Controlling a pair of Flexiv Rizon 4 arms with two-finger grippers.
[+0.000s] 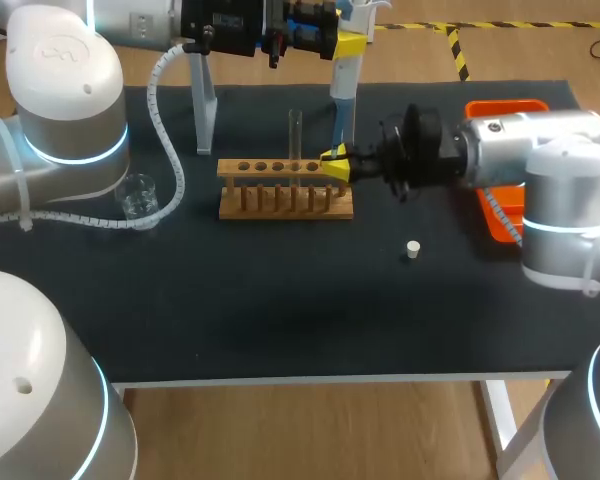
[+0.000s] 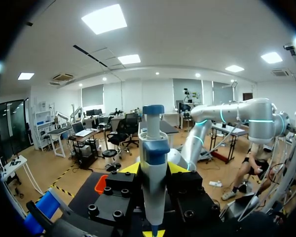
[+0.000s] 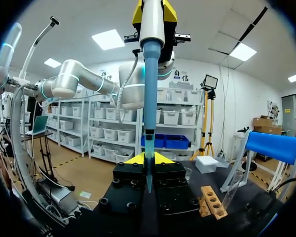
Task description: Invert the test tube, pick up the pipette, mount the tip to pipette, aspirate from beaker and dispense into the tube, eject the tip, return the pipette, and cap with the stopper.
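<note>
Tan rack, orange bin, blue-and-white pipette, black mat, seemingly cream stopper.

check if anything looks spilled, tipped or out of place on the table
Nothing stands out. The test tube stands upright in the rack, the beaker is upright with no spill, and the stopper lies loose on the mat, not yet used.

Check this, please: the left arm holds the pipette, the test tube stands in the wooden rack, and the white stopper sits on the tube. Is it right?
Not quite. The stopper lies on the table, apart from the wooden rack, not on the test tube; the head view shows it. The left gripper does hold the pipette, and the tube stands in the rack.
</note>
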